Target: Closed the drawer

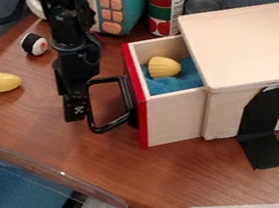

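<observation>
The drawer (pixel 174 116) stands out from its wooden cabinet (pixel 247 46) on the counter (pixel 61 145), its red front panel (pixel 143 120) well apart from the cabinet body and facing the left of the view. Its sliding axis runs roughly left to right across the view, so closing it calls for a push toward the right, square to the red panel. The end effector (pixel 74 112) hangs down just beside the black loop handle (pixel 113 124), on its outer side, with the handle between it and the panel. That puts the drawer directly to its right in the view, the favourable side for this push; whether end effector and handle touch, I cannot tell. The end effector is open wide. The step in hand looks to be the push itself, with the closing travel still to be made. Best to press near the handle's middle and keep in line with the slide, since an off-centre shove could skew the drawer or turn the light-looking cabinet. The ribbed yellow toy (pixel 163 66) on the blue cloth (pixel 178 83) inside might roll.
</observation>
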`<state>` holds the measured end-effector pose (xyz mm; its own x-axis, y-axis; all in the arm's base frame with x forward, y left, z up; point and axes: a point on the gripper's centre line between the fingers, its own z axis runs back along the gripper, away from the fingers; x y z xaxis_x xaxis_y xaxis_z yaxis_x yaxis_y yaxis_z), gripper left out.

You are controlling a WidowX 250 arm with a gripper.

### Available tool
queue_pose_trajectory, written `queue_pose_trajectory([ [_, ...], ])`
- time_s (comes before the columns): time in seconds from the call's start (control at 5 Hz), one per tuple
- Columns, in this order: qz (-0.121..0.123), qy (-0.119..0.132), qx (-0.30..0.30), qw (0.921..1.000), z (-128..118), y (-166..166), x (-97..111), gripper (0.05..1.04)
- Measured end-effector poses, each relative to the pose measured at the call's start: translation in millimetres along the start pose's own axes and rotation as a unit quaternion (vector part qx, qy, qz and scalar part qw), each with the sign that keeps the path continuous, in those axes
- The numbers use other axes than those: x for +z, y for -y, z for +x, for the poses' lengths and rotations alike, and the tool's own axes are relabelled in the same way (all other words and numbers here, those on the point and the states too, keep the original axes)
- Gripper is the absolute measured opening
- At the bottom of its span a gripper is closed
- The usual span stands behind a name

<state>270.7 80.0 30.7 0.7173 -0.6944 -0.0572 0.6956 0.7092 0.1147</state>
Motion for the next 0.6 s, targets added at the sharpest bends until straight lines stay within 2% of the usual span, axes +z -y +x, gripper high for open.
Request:
queue_pose_trajectory([
  [0.6,-0.016,0.018,0.007,0.9997,48.1,17.6,9.8,1.000],
])
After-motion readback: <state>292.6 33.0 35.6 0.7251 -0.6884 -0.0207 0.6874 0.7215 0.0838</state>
